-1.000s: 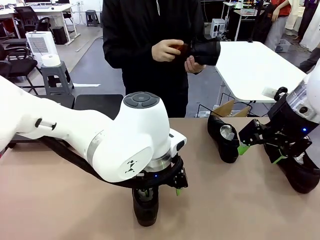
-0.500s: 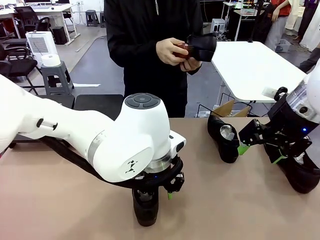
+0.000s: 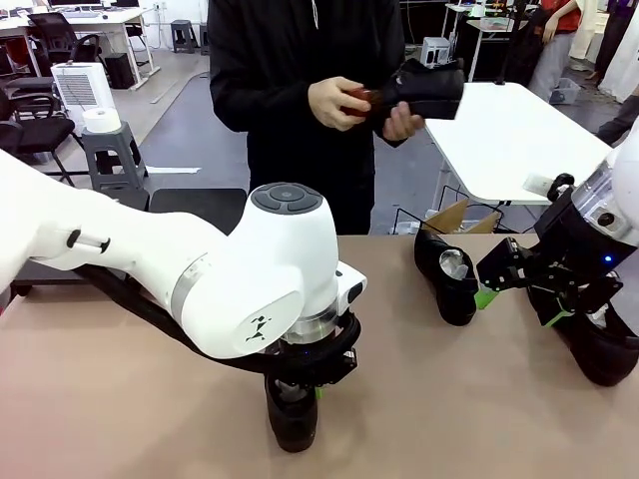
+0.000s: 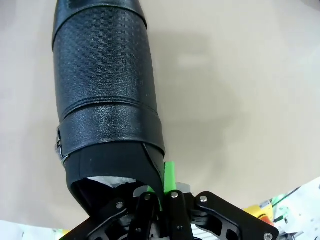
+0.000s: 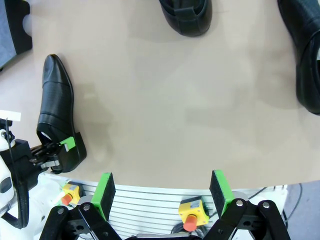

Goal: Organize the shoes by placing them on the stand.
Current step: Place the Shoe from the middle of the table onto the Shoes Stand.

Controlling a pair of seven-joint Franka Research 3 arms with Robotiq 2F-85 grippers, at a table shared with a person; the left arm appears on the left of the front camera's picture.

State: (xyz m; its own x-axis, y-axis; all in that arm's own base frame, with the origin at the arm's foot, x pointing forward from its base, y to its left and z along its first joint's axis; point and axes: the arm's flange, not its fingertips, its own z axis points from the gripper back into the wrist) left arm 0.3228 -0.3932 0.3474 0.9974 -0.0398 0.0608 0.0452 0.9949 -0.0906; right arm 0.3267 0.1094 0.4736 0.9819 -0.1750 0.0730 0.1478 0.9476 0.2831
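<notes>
The left gripper (image 4: 159,192) clamps the heel rim of the black shiny leather dress shoe (image 4: 105,90) on the tan table (image 4: 240,75); lift it straight, toe level, towards the low matte-black stand (image 3: 198,208); the right gripper (image 5: 162,186) hangs with fingers apart.

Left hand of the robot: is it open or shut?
Shut. The left hand has its green pads pinched together on the heel rim of the shoe.

Bright even indoor light, dull sheen on the shoe (image 4: 102,70), soft shadows on the table (image 4: 240,75) (edges slightly bowed)
</notes>
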